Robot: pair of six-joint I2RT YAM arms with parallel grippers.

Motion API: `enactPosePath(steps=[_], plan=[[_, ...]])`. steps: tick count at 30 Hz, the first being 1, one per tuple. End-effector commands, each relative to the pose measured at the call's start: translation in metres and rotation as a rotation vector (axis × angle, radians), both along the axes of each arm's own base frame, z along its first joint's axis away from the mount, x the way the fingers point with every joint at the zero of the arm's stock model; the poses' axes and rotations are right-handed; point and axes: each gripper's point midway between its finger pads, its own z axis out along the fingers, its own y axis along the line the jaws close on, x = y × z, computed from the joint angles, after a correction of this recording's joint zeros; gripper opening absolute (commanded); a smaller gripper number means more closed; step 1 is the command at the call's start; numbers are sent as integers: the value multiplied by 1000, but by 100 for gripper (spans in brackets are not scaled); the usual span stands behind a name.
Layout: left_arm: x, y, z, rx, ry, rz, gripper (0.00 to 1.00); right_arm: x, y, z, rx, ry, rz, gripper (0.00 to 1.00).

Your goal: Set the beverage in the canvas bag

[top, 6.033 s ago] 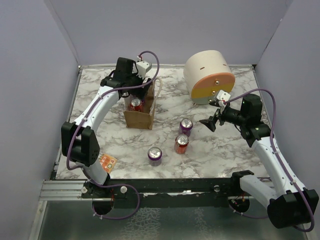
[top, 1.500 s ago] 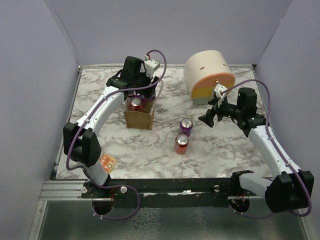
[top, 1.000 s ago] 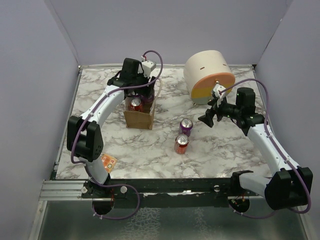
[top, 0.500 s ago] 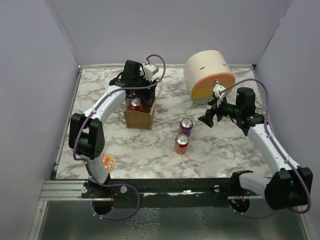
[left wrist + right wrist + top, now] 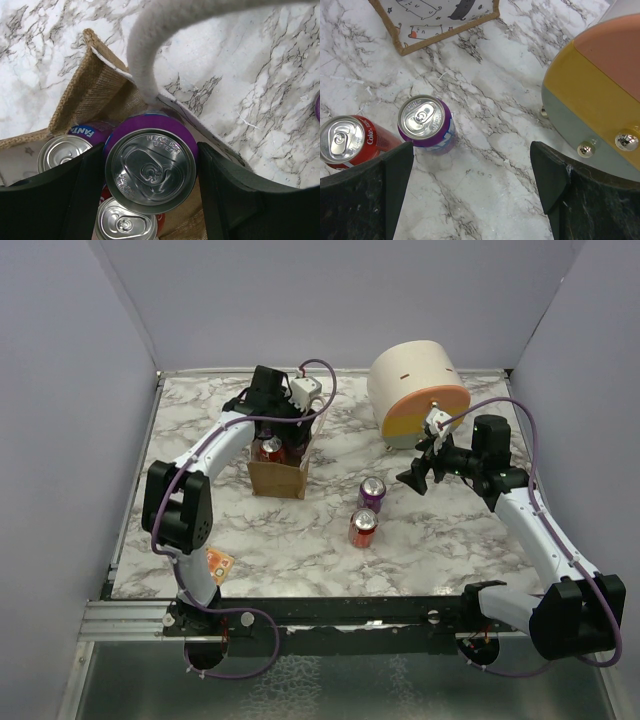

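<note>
The tan canvas bag (image 5: 277, 478) stands at the back left of the table. In the left wrist view its woven wall (image 5: 95, 90) and a cream handle (image 5: 150, 50) show. My left gripper (image 5: 285, 430) is shut on a purple beverage can (image 5: 150, 170), held upright in the bag's mouth, a finger (image 5: 235, 200) on each side. Two more cans sit in the bag: a purple one (image 5: 62, 152) and a red one (image 5: 125, 225). My right gripper (image 5: 420, 476) is open and empty, hovering just right of a purple can (image 5: 425, 122) and a red can (image 5: 347, 140) on the table.
A large cream cylinder with an orange-yellow face (image 5: 418, 392) lies at the back right, close behind my right gripper. A small orange card (image 5: 217, 563) lies near the front left edge. Grey walls enclose the table on three sides.
The purple can that stood at the table's front is gone from there. My left gripper has shifted slightly right over the bag with the purple can. The right arm has barely moved in the last second.
</note>
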Motion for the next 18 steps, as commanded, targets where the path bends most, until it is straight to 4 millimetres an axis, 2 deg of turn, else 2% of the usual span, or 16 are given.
enactPosePath(steps=[1,11,18], plan=[[3,-12,3,-17,-47,-90,0,5,-4,1,-9,-21,-13,100],[2,-12,-17,14,-34,-148,7,5,-2,-3,-1,-5,-6,100],[4,-11,-29,39,-40,-171,18,5,-2,-4,0,-2,-8,100]])
